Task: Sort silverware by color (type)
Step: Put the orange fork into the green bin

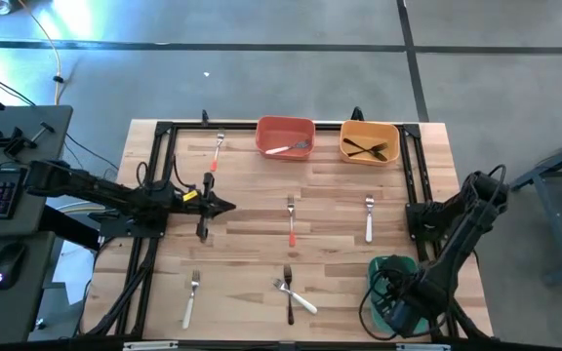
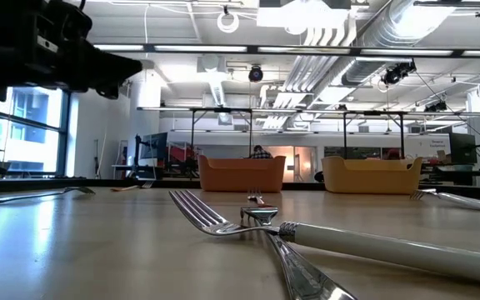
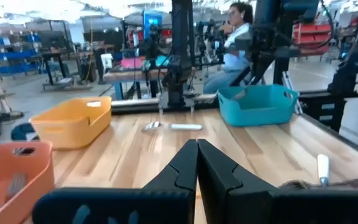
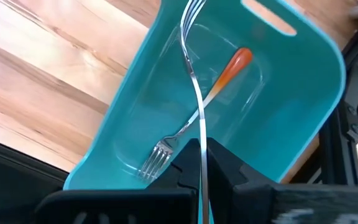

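Note:
My right gripper is over the teal bin at the table's near right corner and is shut on a fork. Another fork with a red-orange handle lies flat on that bin's floor. My left gripper is shut and touches nothing above the table's left middle. Flat on the table lie two red-handled forks, two white-handled ones, and a black one crossed with a white one. My right gripper pinches the fork between its two fingers, which come from above, slanting down into the teal bin. The fingers hide the handle. The thin metal neck runs out along the fingers, and the head reaches over the bin's far wall.
The red bin at the far edge holds a white-handled fork. The yellow bin beside it holds black forks. A black frame runs along the table's left, right and far sides. There is bare wood in the table's middle.

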`<state>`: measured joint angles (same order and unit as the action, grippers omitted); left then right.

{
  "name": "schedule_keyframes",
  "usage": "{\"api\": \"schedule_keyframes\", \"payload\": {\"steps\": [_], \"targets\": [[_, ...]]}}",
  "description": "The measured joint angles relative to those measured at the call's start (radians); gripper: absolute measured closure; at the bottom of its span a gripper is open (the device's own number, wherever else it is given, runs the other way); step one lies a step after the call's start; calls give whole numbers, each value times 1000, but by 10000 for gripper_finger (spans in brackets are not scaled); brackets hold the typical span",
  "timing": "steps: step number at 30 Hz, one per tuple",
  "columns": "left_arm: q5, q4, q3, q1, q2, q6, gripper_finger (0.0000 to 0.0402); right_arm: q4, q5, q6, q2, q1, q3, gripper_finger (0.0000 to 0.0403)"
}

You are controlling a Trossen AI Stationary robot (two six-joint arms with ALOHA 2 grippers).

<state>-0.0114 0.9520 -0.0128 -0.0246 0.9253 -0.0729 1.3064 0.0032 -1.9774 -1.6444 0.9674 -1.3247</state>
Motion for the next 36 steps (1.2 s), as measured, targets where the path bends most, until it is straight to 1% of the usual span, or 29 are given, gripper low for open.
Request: {"api": "schedule_keyframes", "payload": {"steps": [8, 17, 23, 27, 36], "targets": [[28, -122, 0, -2, -106, -1, 401, -25, 0, 12, -42, 1, 0, 403], [28, -168, 0, -3, -129, -9, 401, -66, -15, 59, -74, -12, 5, 403], [28, -179, 0, -3, -129, -10, 401, -188, -102, 75, -74, -33, 129, 403], [28, -180, 0, -3, -129, -10, 401, -243, -136, 107, -72, -58, 193, 403], [28, -200, 0, -3, -129, -10, 401, -286, -148, 233, -71, -86, 215, 399]]}}
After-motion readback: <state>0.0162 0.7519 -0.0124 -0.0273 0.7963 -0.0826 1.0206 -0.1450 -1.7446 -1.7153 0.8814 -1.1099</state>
